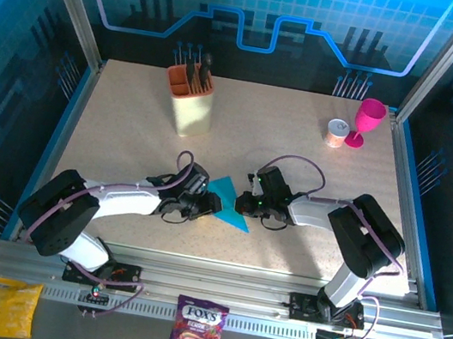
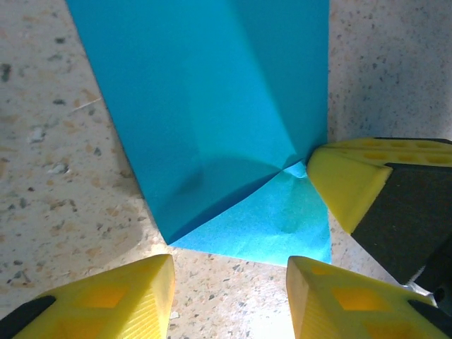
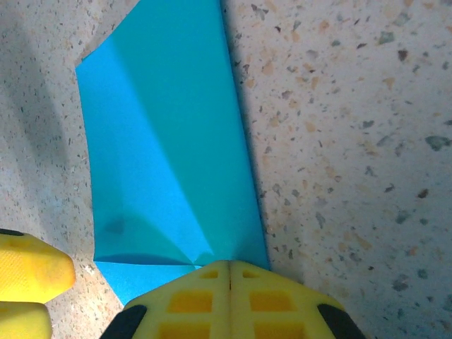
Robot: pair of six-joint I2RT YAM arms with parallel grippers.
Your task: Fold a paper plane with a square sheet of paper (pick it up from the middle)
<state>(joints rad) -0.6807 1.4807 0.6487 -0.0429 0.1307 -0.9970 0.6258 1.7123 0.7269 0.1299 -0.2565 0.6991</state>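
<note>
Overhead, the cyan paper (image 1: 229, 198) is just a small wedge on the worktop (image 1: 297, 164). The wrist views reveal creases, the left end effector (image 2: 229, 272) partly open and empty, and the right end effector (image 3: 229, 272) closed, tips touching the paper.

— Top external?
— Fixed high at the near edge, looking down over the whole desk (image 1: 126, 144).
— 2 wrist views?
— Very close, facing down, sharing the folded paper (image 2: 212, 106) from opposite sides.
</note>
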